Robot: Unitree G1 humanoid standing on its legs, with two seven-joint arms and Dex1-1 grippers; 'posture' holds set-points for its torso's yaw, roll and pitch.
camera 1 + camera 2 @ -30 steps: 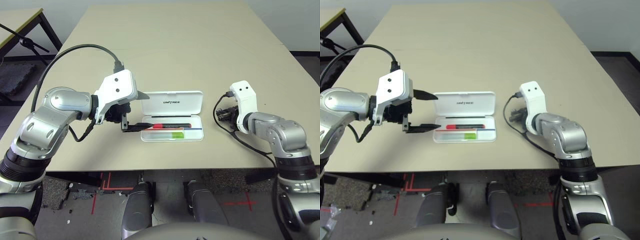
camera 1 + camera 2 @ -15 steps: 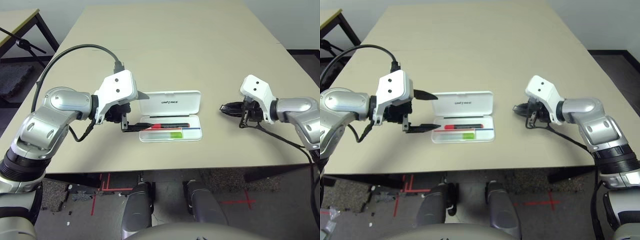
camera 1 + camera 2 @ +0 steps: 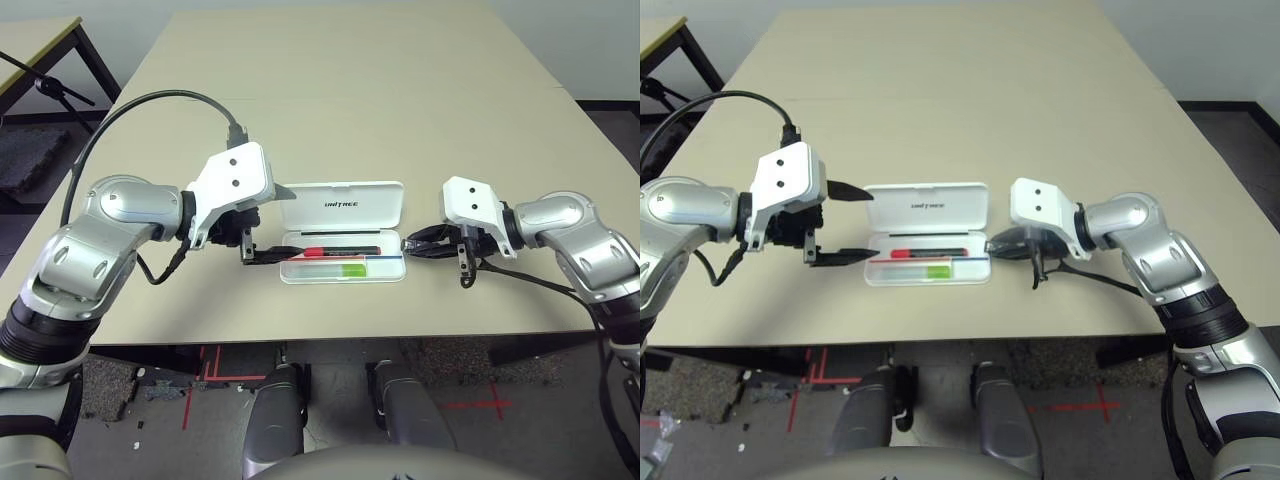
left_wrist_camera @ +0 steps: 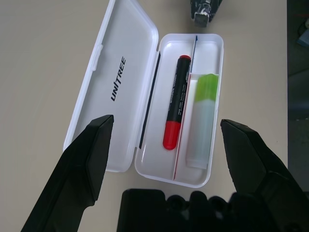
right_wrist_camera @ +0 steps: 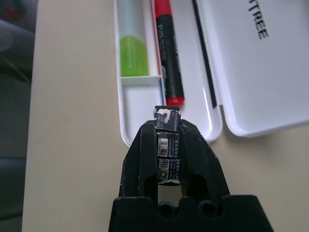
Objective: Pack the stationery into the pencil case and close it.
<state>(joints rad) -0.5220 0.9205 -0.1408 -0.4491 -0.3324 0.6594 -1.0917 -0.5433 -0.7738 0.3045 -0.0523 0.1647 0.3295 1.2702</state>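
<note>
I find the white case (image 3: 385, 268) open, the marker (image 3: 345, 252) and green-and-white bar (image 3: 330, 270) in separate compartments. At its nine o'clock, my left gripper (image 3: 876, 223) stands wide open, empty. At three o'clock, my right gripper (image 3: 990, 247) is closed on a small black labelled piece (image 5: 168, 145).

Silver forearms (image 3: 585, 255) with black ribbed bands (image 3: 47, 330) lead to white wrist housings (image 3: 235, 178) with dark screw holes, black cables (image 3: 150, 95) and black claws (image 4: 87, 169).
</note>
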